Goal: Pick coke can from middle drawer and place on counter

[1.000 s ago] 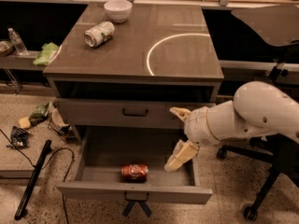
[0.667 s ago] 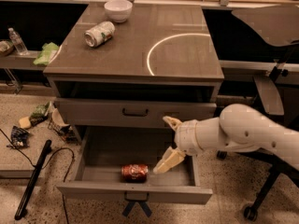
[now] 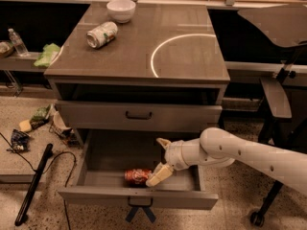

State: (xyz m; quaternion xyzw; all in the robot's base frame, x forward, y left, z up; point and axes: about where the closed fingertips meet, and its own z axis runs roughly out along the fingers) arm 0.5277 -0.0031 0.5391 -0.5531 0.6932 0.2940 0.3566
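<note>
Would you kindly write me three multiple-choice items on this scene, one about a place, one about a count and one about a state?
1. Where is the coke can?
A. on the counter
B. in the open drawer
C. on the floor

2. How many cans lie on the counter?
A. one
B. none
C. three

3. How is the gripper?
A. shut on the coke can
B. raised over the counter
C. open, down in the open drawer beside the coke can

Answers:
1 B: the red can lies on its side on the drawer's floor.
2 A: only the white-silver can lies there.
3 C: its fingers are spread apart right next to the coke can.
</note>
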